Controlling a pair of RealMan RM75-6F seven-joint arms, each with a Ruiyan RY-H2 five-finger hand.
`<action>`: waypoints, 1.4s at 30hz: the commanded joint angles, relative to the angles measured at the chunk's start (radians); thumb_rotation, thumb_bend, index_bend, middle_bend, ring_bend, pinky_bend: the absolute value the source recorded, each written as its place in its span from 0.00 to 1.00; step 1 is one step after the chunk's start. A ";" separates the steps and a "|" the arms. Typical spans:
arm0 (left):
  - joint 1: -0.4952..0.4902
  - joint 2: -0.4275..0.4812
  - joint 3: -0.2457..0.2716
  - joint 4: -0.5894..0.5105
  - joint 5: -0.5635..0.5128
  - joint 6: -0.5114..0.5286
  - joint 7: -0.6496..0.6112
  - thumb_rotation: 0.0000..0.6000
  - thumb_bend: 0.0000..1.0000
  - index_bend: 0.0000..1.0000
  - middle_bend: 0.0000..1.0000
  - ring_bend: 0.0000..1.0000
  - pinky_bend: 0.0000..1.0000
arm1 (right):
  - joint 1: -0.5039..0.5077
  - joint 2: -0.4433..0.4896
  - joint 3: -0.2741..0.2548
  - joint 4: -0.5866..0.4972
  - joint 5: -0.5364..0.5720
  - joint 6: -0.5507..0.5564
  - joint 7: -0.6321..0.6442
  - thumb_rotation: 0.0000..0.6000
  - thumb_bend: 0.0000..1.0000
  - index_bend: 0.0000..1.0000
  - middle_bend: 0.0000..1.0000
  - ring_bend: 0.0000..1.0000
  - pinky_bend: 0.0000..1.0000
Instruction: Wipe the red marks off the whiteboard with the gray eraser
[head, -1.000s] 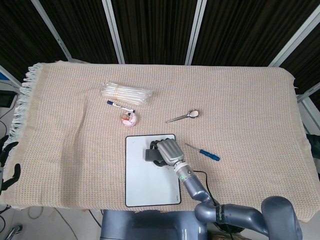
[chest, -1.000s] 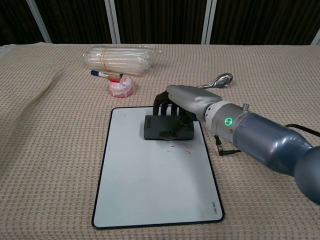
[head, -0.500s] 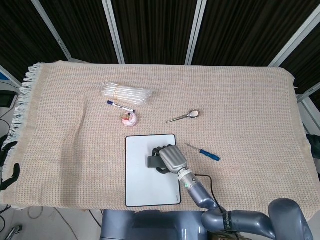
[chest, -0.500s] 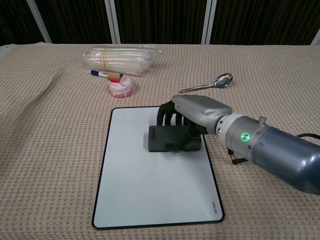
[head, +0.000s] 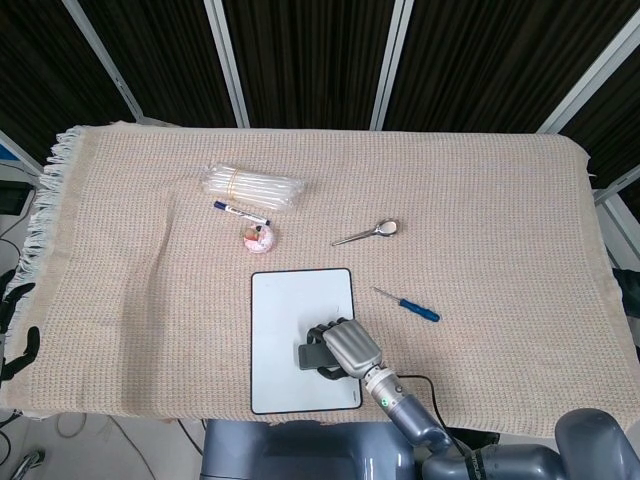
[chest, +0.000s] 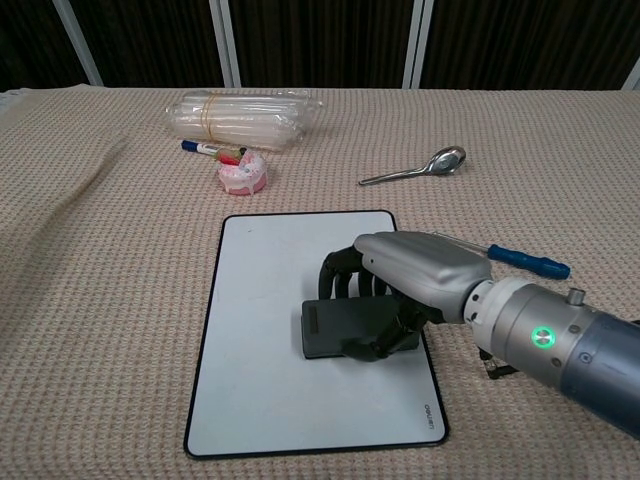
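The whiteboard (head: 290, 320) (chest: 270, 280) lies flat on the cloth near the front edge, and its bare surface shows no red marks in either view. My right hand (head: 345, 346) (chest: 415, 280) grips the gray eraser (head: 311, 355) (chest: 340, 332) and presses it onto the board's lower right part. Fingers curl over the eraser's far side, the thumb on its near side. My left hand (head: 12, 345) shows only as dark fingers at the far left edge, off the table.
A blue-handled screwdriver (head: 408, 305) (chest: 520, 259) lies right of the board. A spoon (head: 367, 232) (chest: 415, 167), a pink toy cake (head: 259, 237) (chest: 243, 174), a marker (head: 240, 212) and a clear plastic bundle (head: 250, 184) (chest: 243, 115) lie beyond it.
My right hand has dragged the eraser down the board toward the front edge. The red strokes seen below the eraser a second ago are gone.
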 joint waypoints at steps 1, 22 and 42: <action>0.000 0.000 0.000 0.000 -0.001 0.000 -0.001 1.00 0.48 0.16 0.01 0.00 0.00 | 0.009 -0.009 0.029 0.034 0.016 -0.008 0.010 1.00 0.41 0.49 0.50 0.50 0.42; 0.000 0.002 -0.002 0.000 -0.001 0.002 -0.002 1.00 0.48 0.16 0.01 0.00 0.00 | 0.064 -0.064 0.187 0.335 0.093 -0.058 0.105 1.00 0.41 0.49 0.50 0.50 0.42; 0.001 -0.001 0.000 0.003 0.002 0.005 0.003 1.00 0.48 0.16 0.01 0.00 0.00 | -0.011 0.193 0.182 0.065 0.066 -0.007 0.120 1.00 0.41 0.49 0.50 0.50 0.42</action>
